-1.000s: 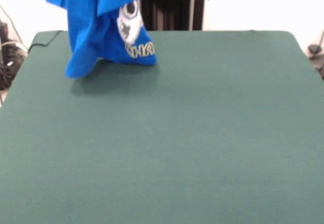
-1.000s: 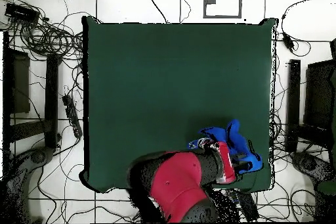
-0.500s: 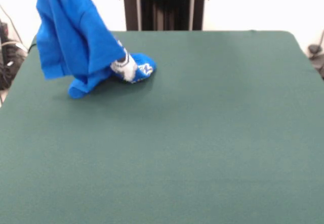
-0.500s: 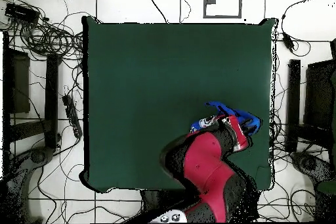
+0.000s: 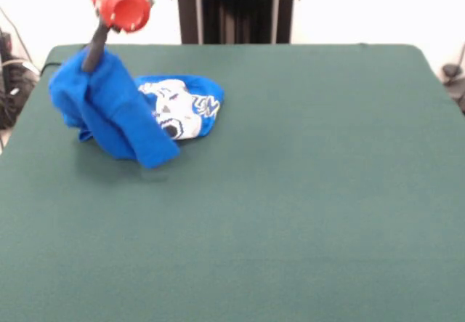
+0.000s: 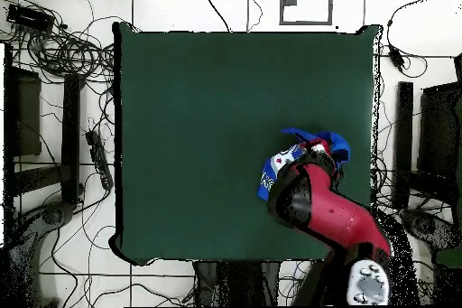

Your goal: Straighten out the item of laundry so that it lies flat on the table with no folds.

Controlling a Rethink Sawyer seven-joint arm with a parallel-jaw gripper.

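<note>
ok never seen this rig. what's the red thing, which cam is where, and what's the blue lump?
The red and black thing is a robot arm with a gripper at its end. One picture is taken from across the table, facing the robot; the other looks straight down, with the robot's base at the bottom. The blue lump is a small T-shirt with a white print, on a green table. One part of it lies on the cloth and the rest hangs bunched up, with the gripper buried in its top. It is gripping the shirt. Cables lie on the floor around the table.

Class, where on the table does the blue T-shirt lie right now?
In the front view, the T-shirt hangs from the gripper at the table's far left, partly resting on the table.
</note>
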